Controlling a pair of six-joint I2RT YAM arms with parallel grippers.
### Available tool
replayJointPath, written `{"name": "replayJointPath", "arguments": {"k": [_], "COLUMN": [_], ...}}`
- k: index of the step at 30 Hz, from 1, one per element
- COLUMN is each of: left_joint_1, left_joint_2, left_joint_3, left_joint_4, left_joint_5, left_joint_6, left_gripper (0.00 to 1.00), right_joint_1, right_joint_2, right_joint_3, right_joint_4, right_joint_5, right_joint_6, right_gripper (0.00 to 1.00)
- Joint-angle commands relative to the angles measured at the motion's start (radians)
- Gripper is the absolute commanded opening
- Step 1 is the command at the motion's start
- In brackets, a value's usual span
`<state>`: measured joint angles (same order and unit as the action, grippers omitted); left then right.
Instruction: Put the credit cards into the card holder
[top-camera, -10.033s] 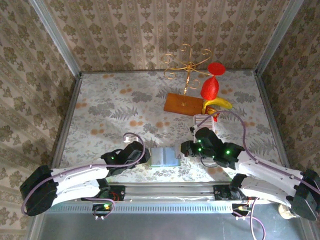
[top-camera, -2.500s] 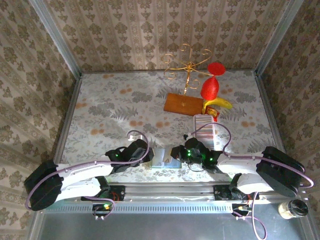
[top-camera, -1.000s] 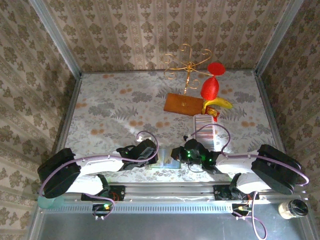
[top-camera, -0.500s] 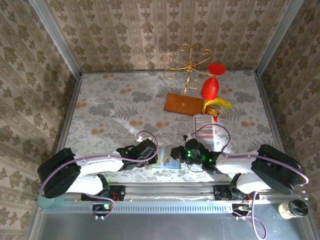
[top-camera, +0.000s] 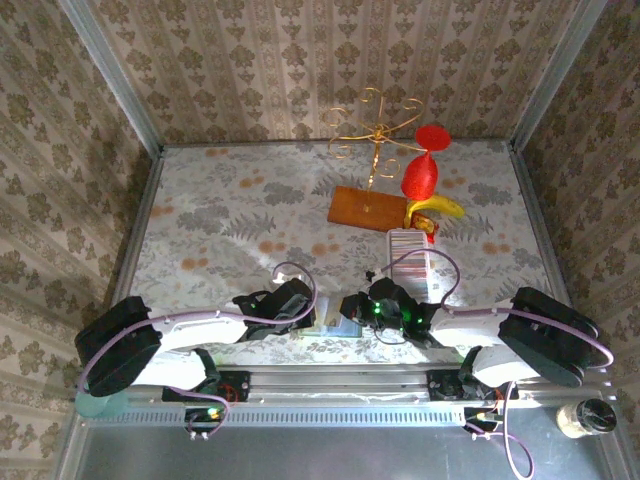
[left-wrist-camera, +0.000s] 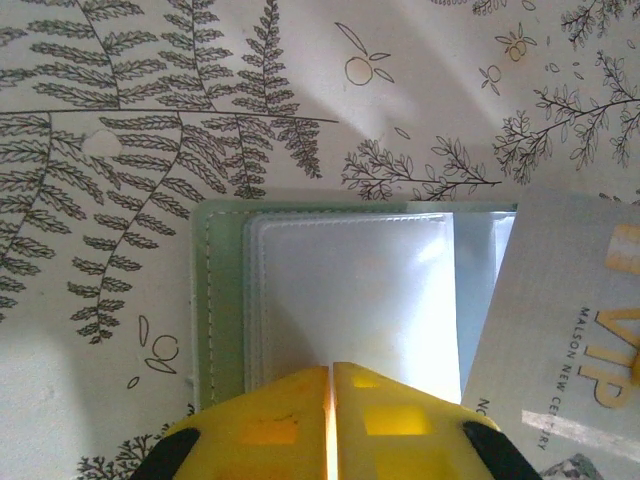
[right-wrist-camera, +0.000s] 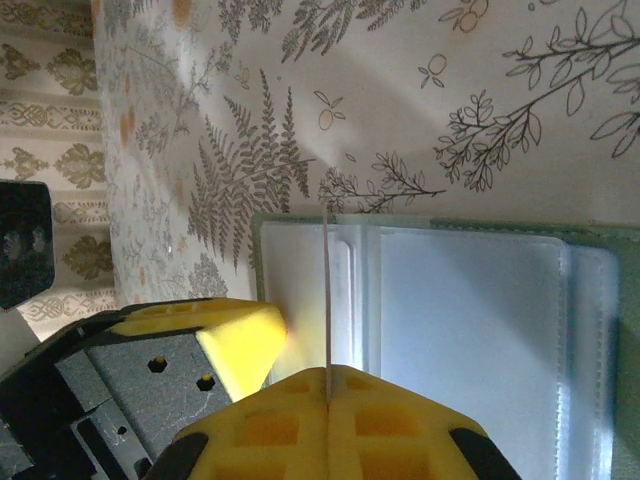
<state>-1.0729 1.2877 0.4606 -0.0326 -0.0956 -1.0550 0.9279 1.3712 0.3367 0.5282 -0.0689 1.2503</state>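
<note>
Ten seconds ago the right arm was up by the white tray (top-camera: 408, 243). Now both arms crowd the card holder (left-wrist-camera: 350, 290), which lies open and flat at the middle of the table's (top-camera: 220, 220) near edge, its long axis running along that edge. The left pincer (left-wrist-camera: 331, 390) has its fingers pressed together, tips over the holder's left clear pocket. The right pincer (right-wrist-camera: 327, 385) is clamped on a credit card (left-wrist-camera: 565, 320), held tilted, its leading edge meeting the holder's clear pockets from the right.
</note>
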Motion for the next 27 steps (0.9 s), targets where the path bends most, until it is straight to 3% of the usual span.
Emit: {"name": "replayJointPath", "arguments": {"k": [1,22,27], "left_joint_1": [-0.01,-0.016,-0.016], "left_joint_2": [-0.002,-0.021,-0.031], "left_joint_3": [-0.021,-0.02,-0.019], "left_joint_4": [-0.049,-0.062,-0.064], "left_joint_5": [-0.012,-0.022,-0.022], "left_joint_6": [-0.022,-0.026,-0.023], "left_gripper": [0.1,0.1,0.14], "right_joint_1": [0.008,0.009,0.009], "right_joint_2": [0.014,0.108,0.134], "right_joint_3": [-0.004,0.034,0.046], "right_joint_4": [0.016,0.039,0.027], "right_joint_5": [-0.024,-0.092,-0.086], "right_joint_6": [0.018,0.016,0.009], "right_gripper": [0.0,0.0,0.01]}}
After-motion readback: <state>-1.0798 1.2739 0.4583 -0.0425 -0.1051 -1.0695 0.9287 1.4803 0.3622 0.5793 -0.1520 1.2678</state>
